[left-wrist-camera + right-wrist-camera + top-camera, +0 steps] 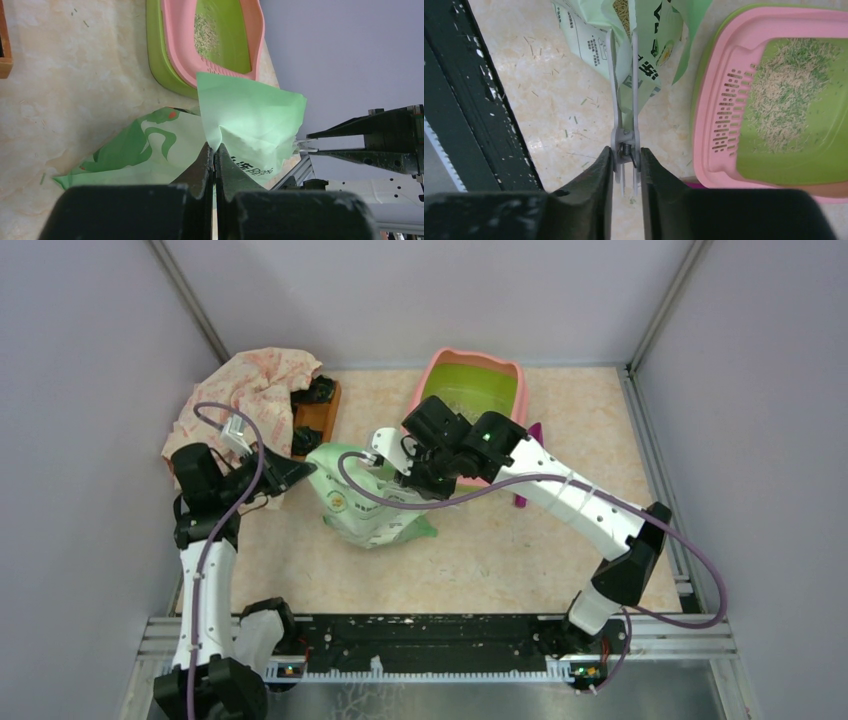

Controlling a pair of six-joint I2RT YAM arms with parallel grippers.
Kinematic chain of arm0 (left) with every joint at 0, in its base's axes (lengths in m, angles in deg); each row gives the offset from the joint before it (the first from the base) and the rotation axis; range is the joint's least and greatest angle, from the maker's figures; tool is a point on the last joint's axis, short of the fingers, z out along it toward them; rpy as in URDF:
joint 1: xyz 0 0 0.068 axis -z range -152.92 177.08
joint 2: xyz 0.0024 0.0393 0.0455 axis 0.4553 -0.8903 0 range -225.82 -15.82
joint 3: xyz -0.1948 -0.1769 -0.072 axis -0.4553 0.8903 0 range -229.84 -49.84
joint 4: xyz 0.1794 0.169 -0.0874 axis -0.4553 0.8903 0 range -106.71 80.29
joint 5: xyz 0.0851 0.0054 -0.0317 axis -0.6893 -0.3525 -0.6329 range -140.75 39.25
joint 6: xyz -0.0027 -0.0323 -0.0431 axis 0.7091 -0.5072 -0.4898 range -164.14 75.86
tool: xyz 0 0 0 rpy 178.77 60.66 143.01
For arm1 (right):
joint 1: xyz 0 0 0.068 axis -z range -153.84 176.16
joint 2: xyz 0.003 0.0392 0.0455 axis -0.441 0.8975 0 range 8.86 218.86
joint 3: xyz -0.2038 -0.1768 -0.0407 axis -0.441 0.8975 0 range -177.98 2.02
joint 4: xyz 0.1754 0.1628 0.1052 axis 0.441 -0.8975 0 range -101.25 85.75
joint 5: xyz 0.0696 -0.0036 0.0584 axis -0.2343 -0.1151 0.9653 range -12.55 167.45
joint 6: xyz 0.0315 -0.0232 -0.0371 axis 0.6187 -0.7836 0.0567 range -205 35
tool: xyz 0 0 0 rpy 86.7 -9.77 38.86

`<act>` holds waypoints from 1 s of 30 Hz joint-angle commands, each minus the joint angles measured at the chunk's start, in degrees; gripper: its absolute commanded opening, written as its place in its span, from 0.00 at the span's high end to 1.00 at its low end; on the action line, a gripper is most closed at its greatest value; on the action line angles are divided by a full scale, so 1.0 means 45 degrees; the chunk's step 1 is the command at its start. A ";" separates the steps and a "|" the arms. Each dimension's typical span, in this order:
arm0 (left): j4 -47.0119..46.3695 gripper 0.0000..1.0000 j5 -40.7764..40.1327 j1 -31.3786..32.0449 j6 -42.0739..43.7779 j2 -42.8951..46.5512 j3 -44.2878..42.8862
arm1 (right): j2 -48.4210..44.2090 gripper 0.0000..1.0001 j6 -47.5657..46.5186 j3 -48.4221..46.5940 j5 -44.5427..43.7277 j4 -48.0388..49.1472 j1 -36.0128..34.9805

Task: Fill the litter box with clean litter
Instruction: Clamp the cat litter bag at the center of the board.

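The litter box (436,368), pink-rimmed with a lime-green inside, stands at the back centre. A thin patch of clean litter (786,95) lies inside it, beside the slotted ledge (726,115); it also shows in the left wrist view (206,35). A light green printed bag (365,510) lies in front of the box. My left gripper (215,150) is shut on the bag's top flap (250,110). My right gripper (626,157) is shut on the handles of a white spring clip (624,90) that is on the bag's mouth.
A floral cloth (250,390) and a wooden block (315,415) lie at the back left. A magenta scoop (527,465) lies beside the box's right front. Loose granules (574,120) are scattered on the beige tabletop. Grey walls close in left, right and behind.
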 commanded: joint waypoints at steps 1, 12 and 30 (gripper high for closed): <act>-0.1060 0.99 0.0780 0.0007 0.0029 0.0130 -0.1021 | -0.0358 0.69 0.0036 -0.0053 0.0336 0.0633 0.0020; -0.1533 0.99 0.1073 0.0032 -0.0242 0.0091 -0.0865 | -0.1077 0.38 0.0188 0.0238 -0.0165 0.1879 0.0030; -0.2090 0.98 0.1500 0.0177 -0.0587 0.0207 -0.0718 | 0.2611 0.33 0.0545 -0.3357 0.4438 0.3073 0.0718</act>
